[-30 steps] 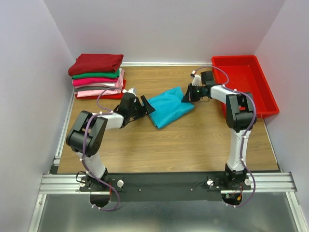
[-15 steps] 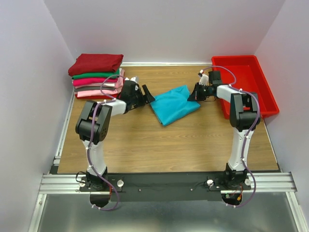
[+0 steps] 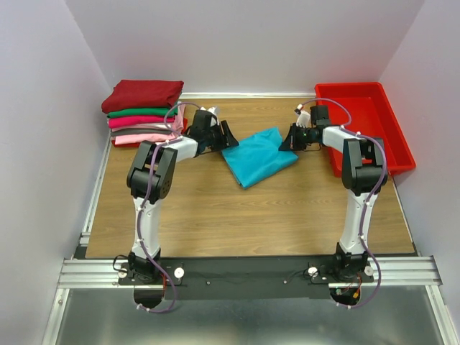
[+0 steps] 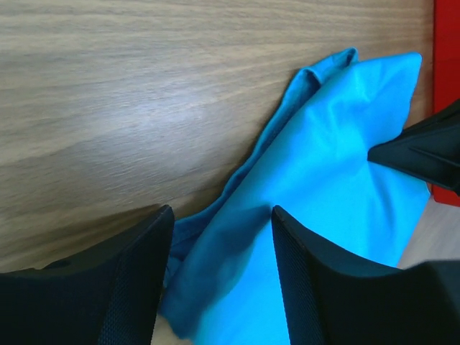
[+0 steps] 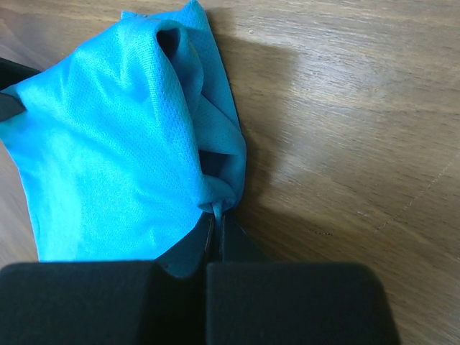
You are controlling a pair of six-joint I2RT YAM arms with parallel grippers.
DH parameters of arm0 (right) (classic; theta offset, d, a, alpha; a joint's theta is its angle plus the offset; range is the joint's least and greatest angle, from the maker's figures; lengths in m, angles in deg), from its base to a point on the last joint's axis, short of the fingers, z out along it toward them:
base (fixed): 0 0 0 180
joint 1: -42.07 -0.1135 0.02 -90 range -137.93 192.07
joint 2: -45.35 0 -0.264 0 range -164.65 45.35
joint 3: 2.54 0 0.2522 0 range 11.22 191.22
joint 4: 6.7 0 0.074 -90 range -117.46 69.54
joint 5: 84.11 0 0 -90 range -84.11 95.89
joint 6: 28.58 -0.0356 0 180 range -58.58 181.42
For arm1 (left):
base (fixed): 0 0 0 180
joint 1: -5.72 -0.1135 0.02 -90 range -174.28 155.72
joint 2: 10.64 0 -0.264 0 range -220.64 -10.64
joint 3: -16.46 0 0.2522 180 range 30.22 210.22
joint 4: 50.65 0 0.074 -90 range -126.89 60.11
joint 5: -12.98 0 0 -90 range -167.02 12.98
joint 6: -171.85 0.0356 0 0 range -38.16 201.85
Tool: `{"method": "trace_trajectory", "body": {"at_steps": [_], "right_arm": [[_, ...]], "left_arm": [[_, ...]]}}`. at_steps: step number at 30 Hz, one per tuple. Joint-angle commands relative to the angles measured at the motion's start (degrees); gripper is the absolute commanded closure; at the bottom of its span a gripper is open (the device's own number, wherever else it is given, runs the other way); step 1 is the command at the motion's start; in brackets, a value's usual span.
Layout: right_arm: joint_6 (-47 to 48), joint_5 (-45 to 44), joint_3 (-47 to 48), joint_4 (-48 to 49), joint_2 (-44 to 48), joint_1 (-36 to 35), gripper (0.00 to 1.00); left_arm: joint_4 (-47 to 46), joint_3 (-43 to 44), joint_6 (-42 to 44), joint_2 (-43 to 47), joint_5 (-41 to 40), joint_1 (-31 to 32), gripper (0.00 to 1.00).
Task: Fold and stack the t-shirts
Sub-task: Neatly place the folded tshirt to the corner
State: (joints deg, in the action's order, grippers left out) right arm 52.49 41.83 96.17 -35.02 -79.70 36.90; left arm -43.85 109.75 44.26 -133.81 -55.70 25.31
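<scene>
A teal t-shirt (image 3: 259,157) lies loosely folded in the middle of the wooden table. My right gripper (image 3: 286,141) is shut on its right corner, and the right wrist view shows a pinch of teal fabric (image 5: 108,144) between the closed fingertips (image 5: 217,215). My left gripper (image 3: 230,136) sits at the shirt's left edge, open. In the left wrist view its two fingers straddle a fold of the teal cloth (image 4: 345,165) without pressing it. A stack of folded t-shirts (image 3: 144,111), dark red on top, then green, magenta and pink, rests at the back left corner.
A red plastic bin (image 3: 363,118) stands at the back right, just behind the right gripper; its edge (image 4: 447,72) shows in the left wrist view. White walls close in the table on three sides. Bare wood lies in front of the teal shirt.
The left gripper swung back and to the right, along the shirt's left edge, its jaws narrowing. The right gripper first drew the shirt slightly back-right, then held still.
</scene>
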Motion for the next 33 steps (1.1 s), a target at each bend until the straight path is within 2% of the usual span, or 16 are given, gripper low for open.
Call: {"method": "trace_trajectory", "body": {"at_steps": [1,10,15,16,17,18,19,20,21,26,28,29,30,31,33], "right_arm": [[1.72,-1.05,-0.75,-5.3,-3.35,-0.02,0.99],[1.98,-1.14,-0.4,-5.65,-3.53,-0.02,1.0],[2.07,-1.49,-0.4,-5.65,-3.35,-0.02,1.0],[1.99,-1.49,-0.4,-5.73,-3.35,-0.02,0.99],[2.16,-1.49,-0.31,-5.74,-3.27,-0.02,1.0],[2.07,-1.49,-0.31,-5.74,-3.35,0.07,1.0],[2.07,-1.49,-0.31,-5.74,-3.27,0.16,1.0],[2.07,-1.4,-0.31,-5.82,-3.27,0.25,1.0],[2.07,-1.05,-0.31,-5.74,-3.27,0.16,1.0],[2.77,1.23,-0.13,-6.0,-2.13,0.86,0.99],[4.7,5.0,-0.31,-6.17,-0.46,1.47,0.8],[5.41,5.88,-0.4,-6.52,0.24,1.65,0.61],[7.76,7.72,-0.4,-6.87,1.9,2.09,0.51],[8.39,8.35,-0.22,-7.31,2.79,2.35,0.28],[11.72,8.01,-0.13,-8.46,4.81,2.79,0.13]], "left_arm": [[8.46,-0.51,1.28,-4.27,3.9,1.94,0.39],[14.6,1.86,8.57,-4.09,4.52,2.55,0.4],[18.55,4.05,10.77,-3.48,2.16,2.47,0.42],[19.0,4.32,11.12,-3.39,2.06,2.55,0.45],[19.52,4.67,11.65,-3.21,1.8,2.47,0.56],[19.96,5.02,11.92,-2.95,1.53,2.47,0.63],[20.4,5.29,12.35,-2.86,1.62,2.47,0.75],[21.37,6.07,13.14,-2.86,1.71,2.47,0.94],[21.81,6.43,13.67,-2.77,1.71,2.47,1.0],[23.83,8.97,19.29,0.03,3.73,2.55,1.0],[26.2,10.38,22.72,3.46,-0.3,2.64,1.0],[29.25,12.47,24.21,4.6,-2.84,2.9,1.0],[31.11,13.71,27.7,6.52,-10.26,3.78,1.0],[32.96,15.81,29.13,7.24,-13.73,4.13,1.0],[37.18,17.41,31.51,8.47,-21.8,4.92,1.0]]}}
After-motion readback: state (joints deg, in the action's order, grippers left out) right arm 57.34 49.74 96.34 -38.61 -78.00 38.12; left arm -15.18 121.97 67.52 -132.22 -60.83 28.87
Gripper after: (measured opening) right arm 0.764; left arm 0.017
